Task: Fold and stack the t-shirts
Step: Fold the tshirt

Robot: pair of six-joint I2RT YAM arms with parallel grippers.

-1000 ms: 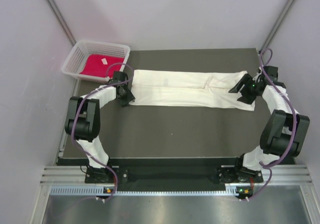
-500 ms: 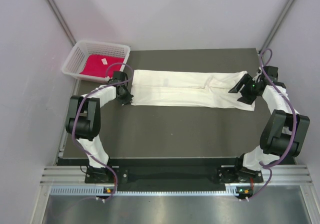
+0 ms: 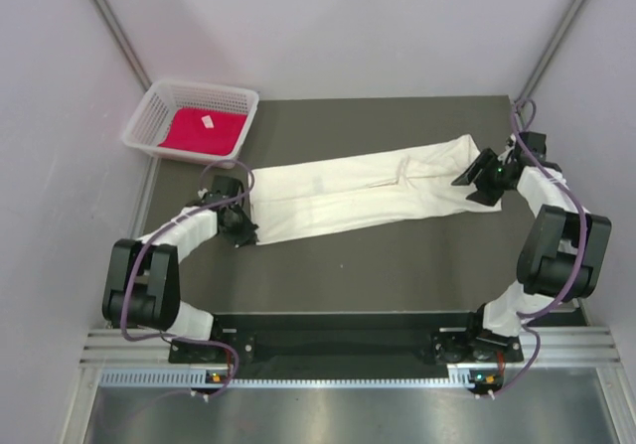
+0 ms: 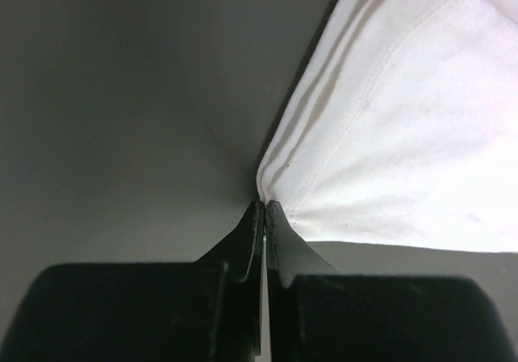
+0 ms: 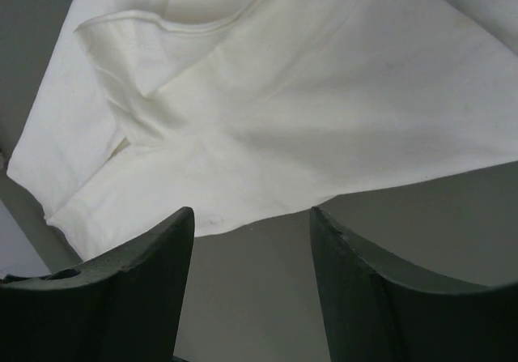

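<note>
The cream-white t-shirt (image 3: 358,191), folded into a long strip, lies slanted across the dark table, its left end nearer to me. My left gripper (image 3: 244,231) is shut on the strip's near left corner. In the left wrist view the shut fingertips (image 4: 265,210) pinch the cloth's corner (image 4: 388,135). My right gripper (image 3: 467,178) is open at the strip's right end. In the right wrist view it (image 5: 252,216) hovers just short of the cloth's edge (image 5: 283,95), holding nothing. The red-magenta t-shirt (image 3: 202,131) with a small white tag lies in the basket.
The white mesh basket (image 3: 189,87) stands at the table's far left corner. The dark table top (image 3: 378,265) ends at grey walls on the left, right and back. A metal rail with the arm bases runs along the near edge.
My left gripper has moved toward the near edge, dragging the shirt's left end with it, so the strip now lies slanted. The right gripper has barely moved.
</note>
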